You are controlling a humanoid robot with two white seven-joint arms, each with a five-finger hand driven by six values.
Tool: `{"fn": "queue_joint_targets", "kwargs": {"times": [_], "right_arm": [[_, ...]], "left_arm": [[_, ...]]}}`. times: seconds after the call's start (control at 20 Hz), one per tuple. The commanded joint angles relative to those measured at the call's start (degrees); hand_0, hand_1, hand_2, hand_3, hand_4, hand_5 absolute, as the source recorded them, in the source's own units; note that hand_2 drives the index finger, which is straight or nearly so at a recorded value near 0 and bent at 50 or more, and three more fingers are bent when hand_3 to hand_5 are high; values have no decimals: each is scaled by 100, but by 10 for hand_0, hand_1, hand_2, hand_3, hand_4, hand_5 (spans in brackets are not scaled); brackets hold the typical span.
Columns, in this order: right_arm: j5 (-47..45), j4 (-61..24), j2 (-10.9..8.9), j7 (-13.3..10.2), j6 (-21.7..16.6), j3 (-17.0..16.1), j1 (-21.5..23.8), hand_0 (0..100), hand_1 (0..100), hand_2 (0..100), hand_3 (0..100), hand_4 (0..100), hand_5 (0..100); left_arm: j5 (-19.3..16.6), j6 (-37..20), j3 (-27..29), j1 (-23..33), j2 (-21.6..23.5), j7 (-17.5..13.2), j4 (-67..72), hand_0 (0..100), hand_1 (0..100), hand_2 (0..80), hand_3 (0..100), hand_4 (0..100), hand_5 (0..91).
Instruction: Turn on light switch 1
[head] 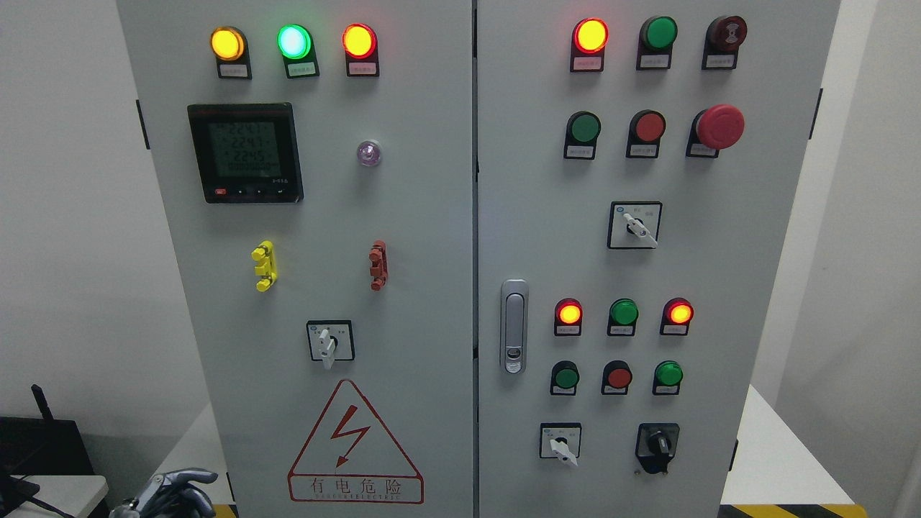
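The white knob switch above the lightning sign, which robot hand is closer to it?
Left. The left hand sits low at the bottom edge, below and left of the white knob switch, not touching it. The right hand isn't in the picture, so its distance can't be judged.

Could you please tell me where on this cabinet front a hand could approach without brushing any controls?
Bare grey panel lies between the black digital meter and the cabinet's centre seam, apart from one small violet lamp. The right door's button rows are crowded. The left hand sits low at the bottom edge.
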Motion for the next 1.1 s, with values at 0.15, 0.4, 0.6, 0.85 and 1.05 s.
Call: {"fn": "queue_joint_targets", "kwargs": {"times": [0.15,0.4,0.6,0.85,1.05], "right_arm": [[-141,0,3,-4,0,97,-6,120,389,0,0,0,0],[-141,0,-6,-4,9,97,-6,120,389,0,0,0,0],[-141,0,3,-4,9,97,3,120,389,0,0,0,0],[-141,0,3,-4,0,97,3,120,389,0,0,0,0],[-141,0,3,-4,0,97,3,120,389,0,0,0,0]], "left_arm": [[-900,691,-1472,-481,-486,941,-228,0,148,411,759,809,826],[-918,1403,-1999,-612,-539,1714,-236,0,231,425,760,814,829],[-918,1887,-2237,-753,-618,2154,-307,0,288,463,790,834,844],[-840,2256,-2299,-815,-627,2190,-333,0,313,497,820,862,868],[-321,2493,-2299,-859,-636,2173,-333,0,302,507,841,879,873]]}}
